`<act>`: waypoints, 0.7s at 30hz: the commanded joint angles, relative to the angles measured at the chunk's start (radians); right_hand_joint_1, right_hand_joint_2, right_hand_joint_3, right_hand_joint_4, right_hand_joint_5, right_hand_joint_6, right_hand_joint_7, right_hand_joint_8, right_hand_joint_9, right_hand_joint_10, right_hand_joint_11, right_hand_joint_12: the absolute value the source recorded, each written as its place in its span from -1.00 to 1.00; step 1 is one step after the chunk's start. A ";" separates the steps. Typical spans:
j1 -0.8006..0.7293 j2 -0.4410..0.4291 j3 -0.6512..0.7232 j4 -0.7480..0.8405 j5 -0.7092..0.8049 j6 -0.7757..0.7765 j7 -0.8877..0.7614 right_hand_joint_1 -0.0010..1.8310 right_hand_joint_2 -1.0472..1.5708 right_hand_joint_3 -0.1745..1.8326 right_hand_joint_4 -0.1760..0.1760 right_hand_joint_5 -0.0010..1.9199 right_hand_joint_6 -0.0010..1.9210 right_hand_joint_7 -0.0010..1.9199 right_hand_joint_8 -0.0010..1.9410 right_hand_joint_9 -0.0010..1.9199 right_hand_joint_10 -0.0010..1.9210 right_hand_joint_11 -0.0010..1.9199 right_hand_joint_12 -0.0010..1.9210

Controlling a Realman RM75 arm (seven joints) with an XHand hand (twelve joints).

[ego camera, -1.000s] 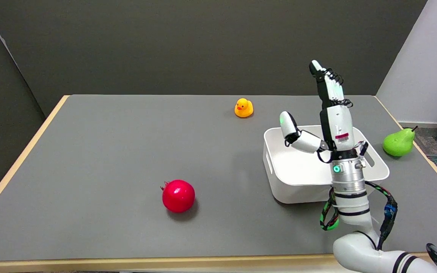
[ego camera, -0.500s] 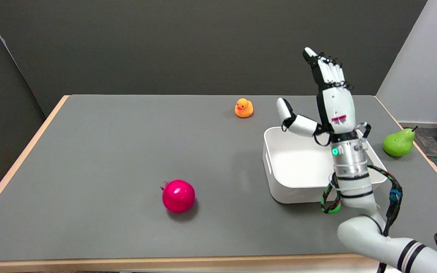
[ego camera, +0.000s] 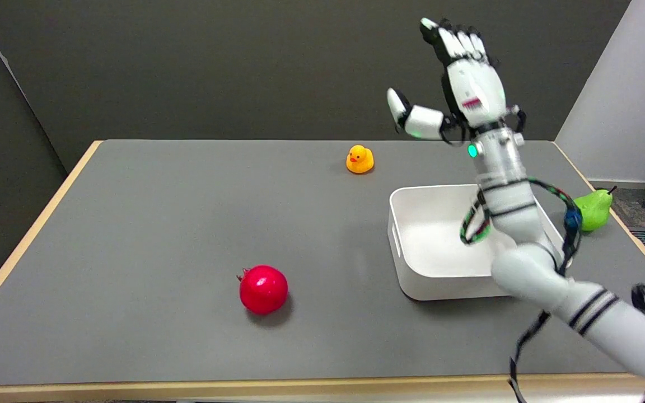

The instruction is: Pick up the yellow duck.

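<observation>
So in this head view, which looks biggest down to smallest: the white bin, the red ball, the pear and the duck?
1. White bin, by far the largest.
2. Red ball.
3. Pear, though the arm hides part of it and it lies farther back, so its place against the ball is unsure.
4. Duck, smallest, but also farthest from the camera.

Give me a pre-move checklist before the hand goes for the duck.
1. Duck in view, upright, alone on table: ok.
2. Right hand holds nothing, fingers apart: ok.
3. Hand over duck: not ok, it is raised high and to the duck's right.
4. Path clear of bin: ok, the bin sits nearer than the duck.
5. Pomegranate and pear far from duck: ok.
</observation>
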 commanded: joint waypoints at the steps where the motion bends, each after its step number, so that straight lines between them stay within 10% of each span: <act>1: 0.554 -0.035 -0.269 -0.293 0.382 -0.427 -0.332 -0.38 0.30 0.01 -0.48 -0.82 -0.62 -0.69 -0.57 -0.86 -0.12 -1.00 -0.04; 21: 0.713 -0.096 -0.452 -0.725 0.620 -0.667 -0.332 -0.42 0.29 -0.01 -0.51 -0.86 -0.65 -0.81 -0.65 -0.94 -0.21 -1.00 -0.10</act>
